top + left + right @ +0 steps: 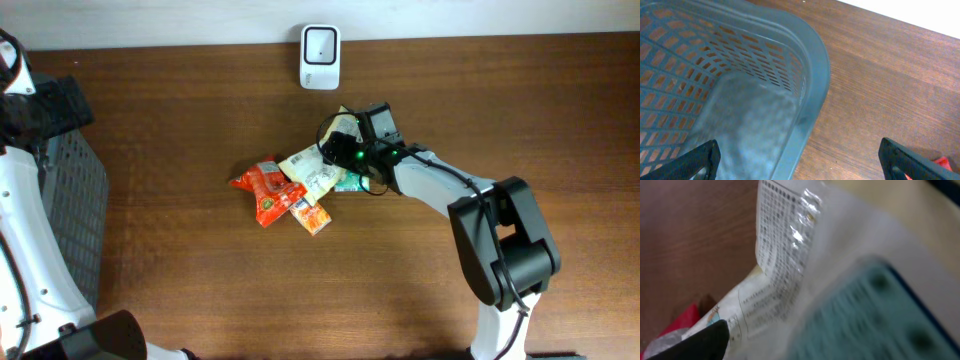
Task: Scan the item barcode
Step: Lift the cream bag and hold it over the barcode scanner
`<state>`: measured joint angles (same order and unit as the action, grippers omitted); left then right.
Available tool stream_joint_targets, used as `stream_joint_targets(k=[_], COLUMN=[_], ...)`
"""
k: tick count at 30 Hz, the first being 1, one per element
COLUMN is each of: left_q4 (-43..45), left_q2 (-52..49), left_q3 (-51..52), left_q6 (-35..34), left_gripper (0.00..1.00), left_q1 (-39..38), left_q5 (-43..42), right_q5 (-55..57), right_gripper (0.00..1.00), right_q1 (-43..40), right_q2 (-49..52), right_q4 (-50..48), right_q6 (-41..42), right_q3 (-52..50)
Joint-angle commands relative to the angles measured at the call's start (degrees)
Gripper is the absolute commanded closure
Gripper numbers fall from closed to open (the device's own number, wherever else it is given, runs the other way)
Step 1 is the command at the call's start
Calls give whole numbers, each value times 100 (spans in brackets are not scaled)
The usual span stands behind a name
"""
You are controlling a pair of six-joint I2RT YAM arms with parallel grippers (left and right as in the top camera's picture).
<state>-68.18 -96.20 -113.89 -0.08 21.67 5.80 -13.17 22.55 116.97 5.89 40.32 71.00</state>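
A pile of snack packets lies mid-table: a red packet [262, 188], a white printed packet [312, 168], a small orange one [312, 215] and a teal one [350, 182]. My right gripper [345, 150] is down on the pile's right end. In the right wrist view the white packet [780, 265] and the blurred teal packet [875, 310] fill the space between the jaws. Only one finger [705, 340] shows, far to the left, so the jaws stand wide. No barcode is readable. My left gripper [60, 103] hangs open over the basket, holding nothing.
A white scanner [320, 57] stands at the table's back edge, behind the pile. A grey mesh basket [70, 200] sits at the far left, and its rim [815, 100] runs under the left gripper [800, 160]. Bare wood surrounds the pile.
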Motion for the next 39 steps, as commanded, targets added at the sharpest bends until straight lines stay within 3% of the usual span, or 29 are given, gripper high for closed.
stream_joint_targets(k=[1,3,7,11,14,19,24,27,30,34,37,39], left_q4=[-7,-7,-7,-7,-7,-7,-7,-7,-7,-7,-9,-7], left_q2=[107,107,107,107,107,107,107,107,107,107,107,107], left_q3=[-22,-22,-22,-20,-22,-22,-22,-22,-22,-22,-22,-22], left_q6=[-57,-57,-57,-57,-57,-59,-57,-57,-57,-57,-57,-57], left_gripper=[1,1,1,1,1,1,1,1,1,1,1,1], left_q1=[15,15,15,15,15,15,15,15,15,15,15,15], left_q5=[-42,-42,-42,-42,-42,-42,-42,-42,-42,-42,-42,-42], right_q5=[-463,-479,-1036,-2087,-2833,-3901,-3689,-2940,-2796,-2850,-1296,273], right_gripper=[34,63,68,78,94,96,96,96,96,96,96,96], right_q1=[111,105,-103,-525,-813,-1486,-2188,-2424,-2406,-2205,-1600,-920], right_q2=[247,247,138,-431,-1071,-2420,-3840,-4417,-4553,-4527,-4266,-3552], right_q4=[-94,-98,-98,-83,-76,28,437,1045,1196,1453,2267,3261], right_q6=[267,264,111,-750,-990,-938,-232,374,372,-533,-1244,-1934], right_q3=[4,4,7,7,7,7,7,7,7,7,588,1788])
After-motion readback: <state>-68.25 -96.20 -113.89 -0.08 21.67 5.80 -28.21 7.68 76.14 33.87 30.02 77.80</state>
